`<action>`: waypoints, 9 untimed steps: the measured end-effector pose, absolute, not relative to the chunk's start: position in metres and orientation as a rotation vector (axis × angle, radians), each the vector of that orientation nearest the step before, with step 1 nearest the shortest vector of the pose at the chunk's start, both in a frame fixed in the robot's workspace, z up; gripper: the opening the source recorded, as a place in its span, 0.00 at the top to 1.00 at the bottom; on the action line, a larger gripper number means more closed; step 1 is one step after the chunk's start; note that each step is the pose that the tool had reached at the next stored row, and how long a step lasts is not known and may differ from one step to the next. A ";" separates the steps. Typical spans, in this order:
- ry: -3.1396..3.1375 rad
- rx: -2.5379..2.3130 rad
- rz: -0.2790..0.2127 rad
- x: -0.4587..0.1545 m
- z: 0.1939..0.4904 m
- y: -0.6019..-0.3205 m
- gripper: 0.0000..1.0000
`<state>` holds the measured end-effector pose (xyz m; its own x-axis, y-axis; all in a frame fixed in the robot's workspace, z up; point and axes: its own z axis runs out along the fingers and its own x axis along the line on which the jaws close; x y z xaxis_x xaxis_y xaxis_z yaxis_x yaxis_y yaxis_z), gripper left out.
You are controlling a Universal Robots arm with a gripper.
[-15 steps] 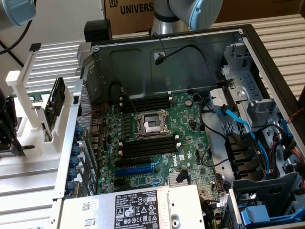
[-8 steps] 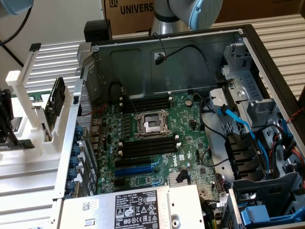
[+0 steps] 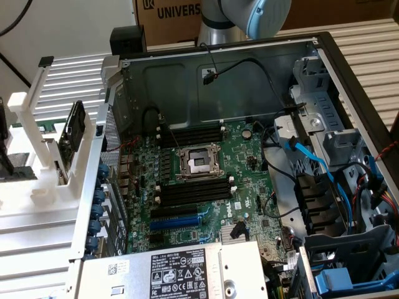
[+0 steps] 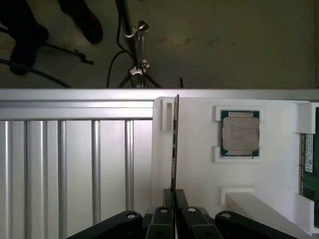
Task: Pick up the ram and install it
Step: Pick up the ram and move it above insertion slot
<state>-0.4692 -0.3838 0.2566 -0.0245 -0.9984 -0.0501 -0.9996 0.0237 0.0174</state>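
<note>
The ram [image 4: 174, 144] shows edge-on as a thin dark strip held upright above a white holder [image 4: 199, 169]. My gripper [image 4: 174, 193] is shut on the ram's near end, one black finger [image 4: 162, 216] pressed against each side. In the exterior view, the open computer case lies with its green motherboard [image 3: 249, 187] facing up. Long black empty memory slots [image 3: 190, 134] run on either side of the CPU socket [image 3: 198, 163].
A square silver CPU chip [image 4: 240, 133] rests in a pocket of the white holder, and another green board [image 4: 309, 159] is at the frame edge. Ribbed metal table [image 4: 75, 164] lies beside the holder. A white rack [image 3: 31, 180] stands at the exterior view's left, cables [image 3: 312, 162] and drive bays at its right.
</note>
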 end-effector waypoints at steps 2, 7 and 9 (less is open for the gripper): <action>2.231 -2.178 0.073 -0.470 0.265 -0.384 0.87; 2.234 -2.179 0.067 -0.471 0.292 -0.384 0.87; 2.236 -2.179 0.065 -0.471 0.309 -0.384 0.87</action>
<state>-0.4712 -0.3835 0.3095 -0.0262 -0.9988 -0.0421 -0.9995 0.0255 0.0171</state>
